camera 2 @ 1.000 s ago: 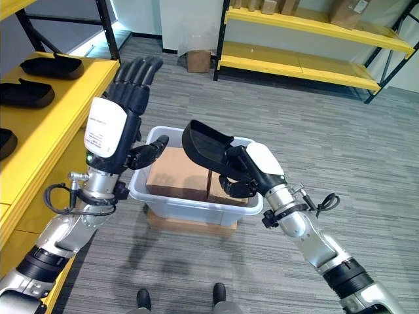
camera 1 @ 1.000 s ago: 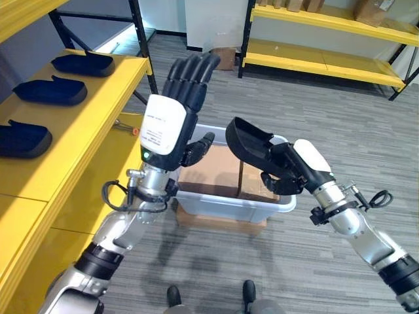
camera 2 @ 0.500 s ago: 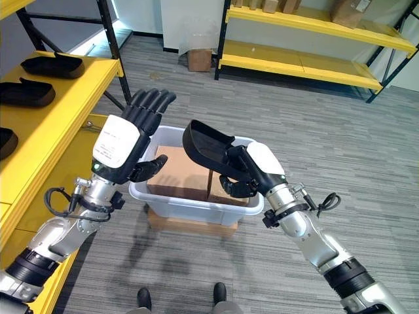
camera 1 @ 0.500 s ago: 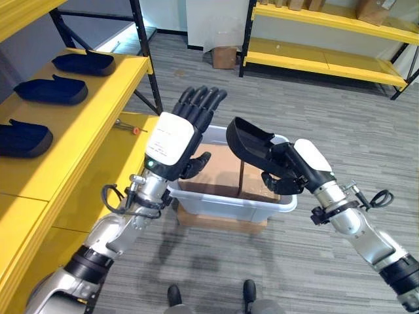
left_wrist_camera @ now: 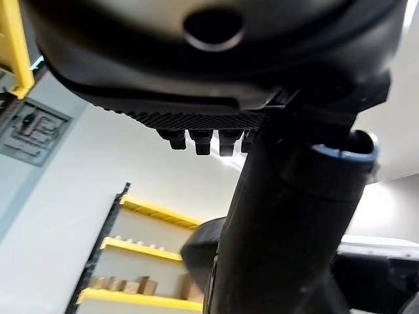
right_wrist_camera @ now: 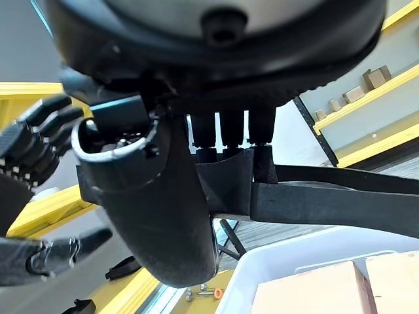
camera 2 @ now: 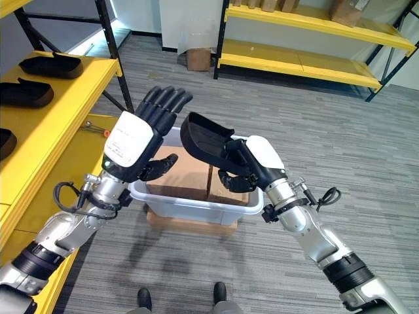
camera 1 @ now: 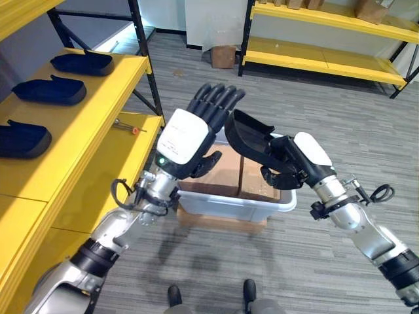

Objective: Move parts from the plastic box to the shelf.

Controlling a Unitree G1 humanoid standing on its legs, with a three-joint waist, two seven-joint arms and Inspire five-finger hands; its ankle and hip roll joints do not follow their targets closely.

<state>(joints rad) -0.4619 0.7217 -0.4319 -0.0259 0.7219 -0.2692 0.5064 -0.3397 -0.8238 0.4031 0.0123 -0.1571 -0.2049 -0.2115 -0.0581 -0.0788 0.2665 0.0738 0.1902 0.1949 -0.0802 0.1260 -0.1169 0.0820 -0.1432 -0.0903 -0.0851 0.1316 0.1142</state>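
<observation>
Handover pose above plastic box (camera 1: 230, 199): right hand (camera 1: 292, 163) has its fingers curled round one black part (camera 1: 252, 135), held clear of the cartons so it can pass across. Left hand (camera 1: 196, 131) is spread, fingertips just beside the part, likely ready to receive it for the shelf (camera 1: 91, 124), where three like parts (camera 1: 50, 90) lie. No legible writing; a label on the left hand is unreadable.

A small cardboard box (camera 1: 224, 57) sits on the grey floor (camera 1: 340, 118) against the white wall (camera 1: 216, 19) at the back, and a screwdriver with an orange handle (camera 1: 126, 125) lies nearby on a yellow surface.
</observation>
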